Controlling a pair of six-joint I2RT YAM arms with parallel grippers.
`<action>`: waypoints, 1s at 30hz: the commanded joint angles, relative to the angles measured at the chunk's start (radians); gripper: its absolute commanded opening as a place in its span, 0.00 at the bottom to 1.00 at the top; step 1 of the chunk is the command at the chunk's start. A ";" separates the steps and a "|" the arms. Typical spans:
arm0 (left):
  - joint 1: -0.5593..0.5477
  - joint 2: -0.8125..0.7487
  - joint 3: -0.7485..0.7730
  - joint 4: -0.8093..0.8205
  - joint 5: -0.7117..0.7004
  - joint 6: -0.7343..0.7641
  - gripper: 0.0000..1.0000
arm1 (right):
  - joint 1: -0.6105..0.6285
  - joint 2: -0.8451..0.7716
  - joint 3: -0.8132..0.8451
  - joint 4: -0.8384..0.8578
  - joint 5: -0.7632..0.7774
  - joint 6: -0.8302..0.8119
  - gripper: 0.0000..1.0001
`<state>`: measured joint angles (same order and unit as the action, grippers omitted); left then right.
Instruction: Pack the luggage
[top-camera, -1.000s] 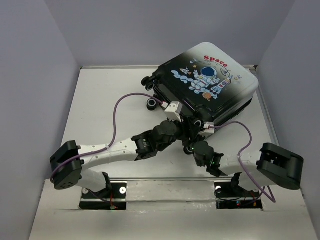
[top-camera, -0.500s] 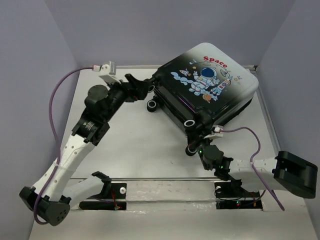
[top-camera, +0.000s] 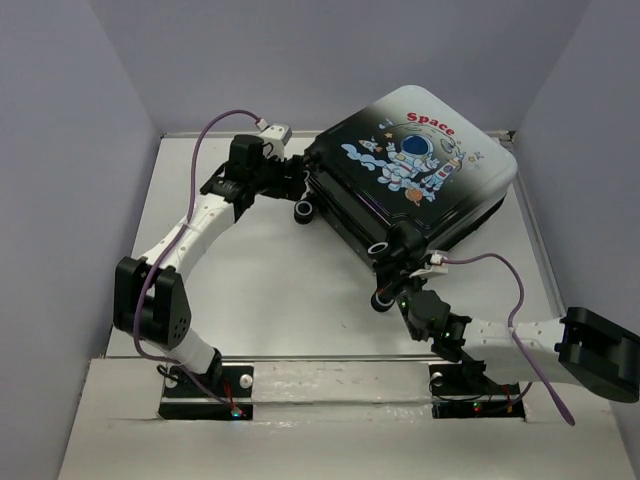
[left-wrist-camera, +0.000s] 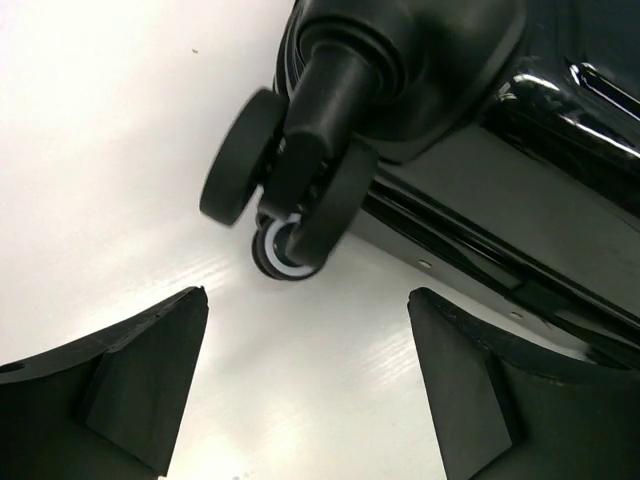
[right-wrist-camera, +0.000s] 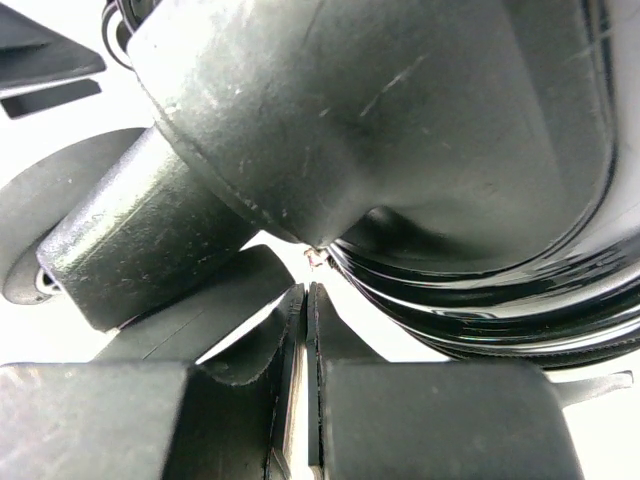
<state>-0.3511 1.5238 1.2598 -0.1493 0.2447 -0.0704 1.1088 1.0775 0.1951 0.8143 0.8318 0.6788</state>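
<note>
The luggage (top-camera: 420, 160) lies closed on the table at the back right, astronaut print up, black wheels toward the left and near corners. My left gripper (top-camera: 292, 180) is open beside its far-left corner. In the left wrist view the fingers (left-wrist-camera: 150, 370) stand wide apart over bare table, with a double wheel (left-wrist-camera: 290, 200) just ahead and nothing between them. My right gripper (top-camera: 393, 285) is shut at the luggage's near corner. In the right wrist view its tips (right-wrist-camera: 305, 295) meet right under the black shell (right-wrist-camera: 400, 130), next to a wheel stem (right-wrist-camera: 140, 250).
The white table (top-camera: 250, 300) is walled by grey panels on the left, back and right. Purple cables loop over both arms. Another luggage wheel (top-camera: 305, 210) stands near my left gripper. The arm bases sit at the near edge.
My left arm has swung from the luggage's near corner out to the far left, then in to its far-left wheel. My right gripper stays shut at the near corner.
</note>
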 joint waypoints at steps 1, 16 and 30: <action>0.001 0.041 0.145 0.010 -0.002 0.158 0.93 | 0.023 -0.005 0.029 0.117 -0.065 -0.015 0.07; -0.009 0.205 0.302 -0.009 -0.013 0.277 0.90 | 0.023 -0.014 0.038 0.106 -0.103 -0.048 0.07; -0.022 0.272 0.346 -0.053 0.073 0.300 0.80 | 0.023 -0.005 0.037 0.102 -0.102 -0.047 0.07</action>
<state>-0.3714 1.7996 1.5715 -0.1886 0.2665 0.2024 1.1084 1.0813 0.1951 0.8143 0.7998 0.6247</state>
